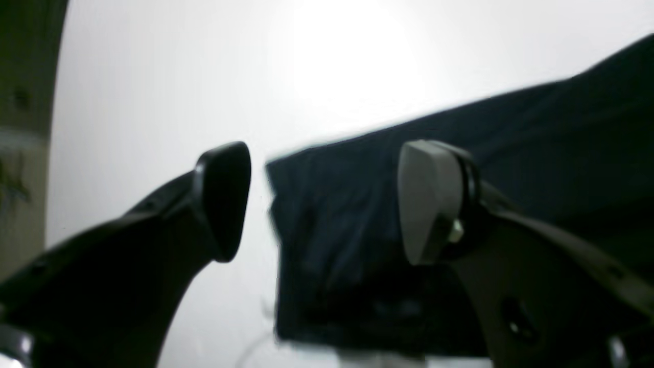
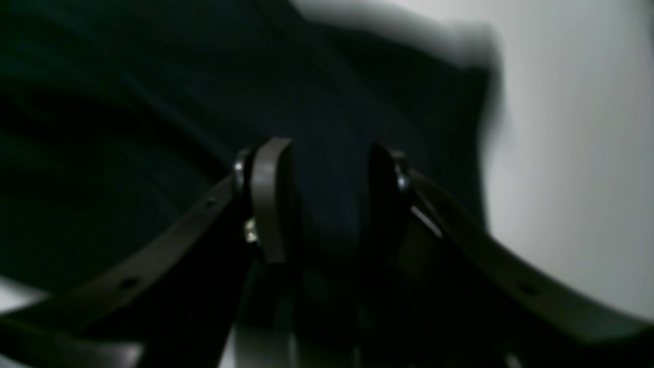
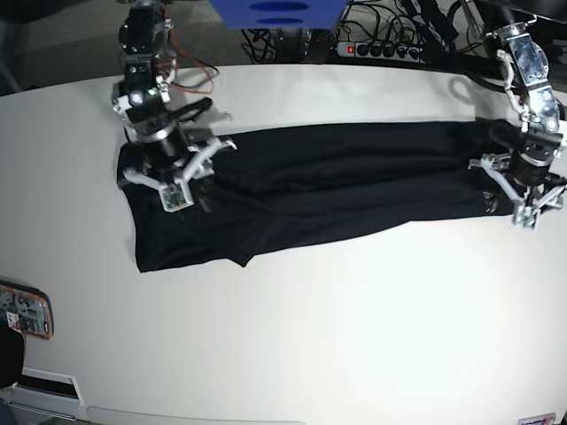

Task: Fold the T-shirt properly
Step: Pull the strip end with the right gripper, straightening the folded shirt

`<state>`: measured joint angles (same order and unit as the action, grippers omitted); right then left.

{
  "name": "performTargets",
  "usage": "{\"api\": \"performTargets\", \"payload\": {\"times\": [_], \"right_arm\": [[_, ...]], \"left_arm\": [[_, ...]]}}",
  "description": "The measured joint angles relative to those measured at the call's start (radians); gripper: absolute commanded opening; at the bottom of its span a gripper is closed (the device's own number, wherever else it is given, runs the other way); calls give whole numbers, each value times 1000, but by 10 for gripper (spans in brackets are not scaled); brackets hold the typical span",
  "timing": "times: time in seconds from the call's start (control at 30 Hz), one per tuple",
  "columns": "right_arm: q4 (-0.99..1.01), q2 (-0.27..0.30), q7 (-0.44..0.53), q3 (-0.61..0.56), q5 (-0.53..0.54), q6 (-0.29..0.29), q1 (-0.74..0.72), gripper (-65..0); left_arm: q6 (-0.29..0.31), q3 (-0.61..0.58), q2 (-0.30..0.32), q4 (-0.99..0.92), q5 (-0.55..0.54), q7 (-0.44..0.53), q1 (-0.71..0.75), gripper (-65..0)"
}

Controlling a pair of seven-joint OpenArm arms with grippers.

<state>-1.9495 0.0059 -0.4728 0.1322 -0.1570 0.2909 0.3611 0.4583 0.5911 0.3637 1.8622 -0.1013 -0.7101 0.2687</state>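
Fingers (image 1: 429, 204) of the left gripper (image 1: 324, 202) are seen spread wide in the left wrist view, with nothing pinched between them; a corner of the T-shirt (image 1: 460, 179) lies on the white counter (image 1: 153, 102) just beyond and partly under one of them. On the right gripper (image 2: 329, 199) the fingers (image 2: 271, 199) stand partly apart with dark cloth filling the gap; whether that cloth is pinched or merely lies behind cannot be told, the view being dark and blurred.

In the base view the T-shirt (image 3: 328, 190) is laid out as a long, narrow band across the counter (image 3: 310, 345), its long axis running from one arm to the other. The right gripper (image 3: 173, 168) is set over the wider end of the band, and the left gripper (image 3: 523, 181) at the narrower far end, so each end is served by the arm nearest to it.

One lengthwise fold is judged to be done. Bringing one end over toward the other is judged the likely next fold, along that same long axis.

At the near edge a phone (image 3: 25, 312) is seen, well apart from the cloth. Beyond the far edge, cables (image 3: 292, 40) and a power strip (image 3: 381, 50) are visible.
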Motion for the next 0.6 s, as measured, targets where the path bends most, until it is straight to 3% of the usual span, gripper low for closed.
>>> {"api": "performTargets", "payload": {"times": [0.07,0.2,0.27,0.37,0.43,0.6], "right_arm": [[-12,-2,76,-44,0,-4,29,-420],[10,10,60,-101,-10,4,92,-420],[8,16,131,-129,-8,-7,69,-420],[-8,11,216,-178,-1,-14,68,-421],[-3,11,198,-208,-5,0,92,-421],[0,13,202,-234,-6,-3,89,-422]], "left_arm": [[-2,28,30,-29,-77,-36,5,-219],[-6,77,104,-121,-278,-108,-8,-219],[-6,78,146,-172,-366,-153,-2,-219],[6,77,204,-275,-510,-143,12,-219],[-3,75,241,-366,-550,-146,11,-219],[92,75,325,-558,-634,-151,19,-219]]}}
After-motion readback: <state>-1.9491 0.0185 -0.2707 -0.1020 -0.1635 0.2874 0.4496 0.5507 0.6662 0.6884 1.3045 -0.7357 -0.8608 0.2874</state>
